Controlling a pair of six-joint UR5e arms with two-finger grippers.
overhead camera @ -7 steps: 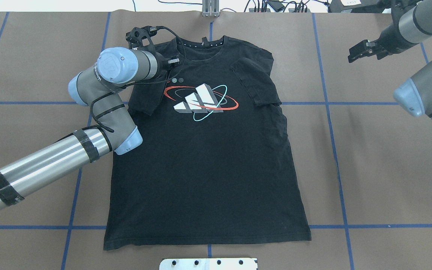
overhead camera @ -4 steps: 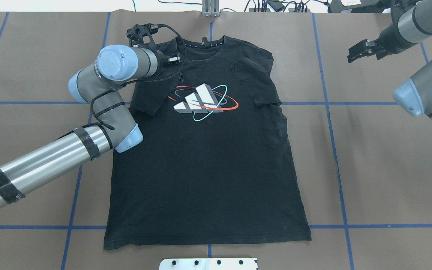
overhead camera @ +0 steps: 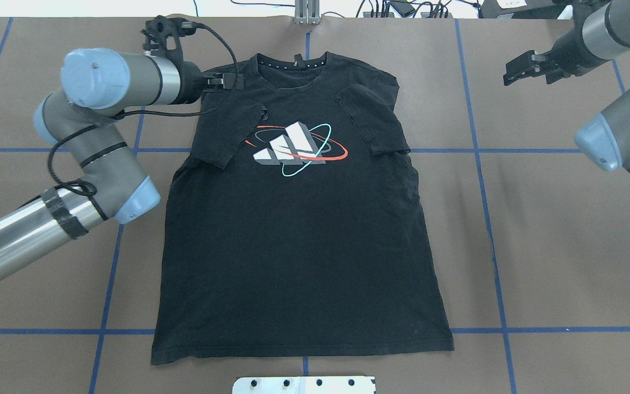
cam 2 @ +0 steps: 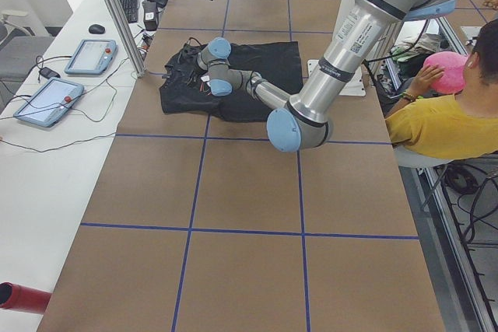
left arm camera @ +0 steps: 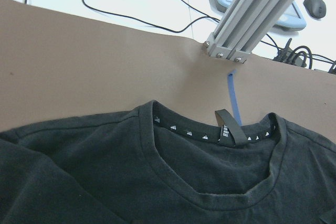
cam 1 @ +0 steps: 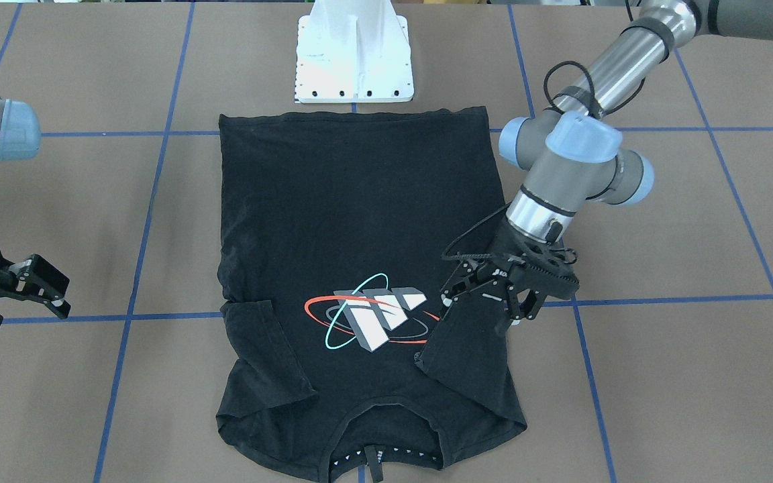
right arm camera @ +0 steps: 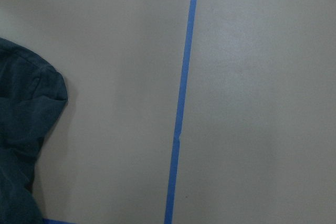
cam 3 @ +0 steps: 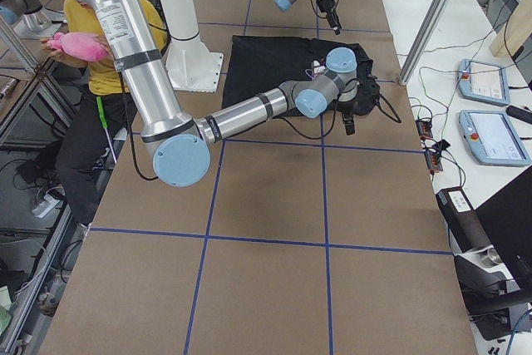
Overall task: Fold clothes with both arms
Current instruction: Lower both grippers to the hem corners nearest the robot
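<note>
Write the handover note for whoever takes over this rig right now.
Left end effector: open, empty, at the shirt's shoulder on the robot's left.
Right end effector: open, empty, off the shirt, over bare table.
T-shirt: lying flat, graphic up, collar away from the robot.
Done: left-side sleeve and right-side sleeve folded onto the chest.
Left: folding the body; the hem lies unfolded.

The T-shirt (overhead camera: pixel 304 235) lies flat at the middle of the table (overhead camera: pixel 555 246).
</note>
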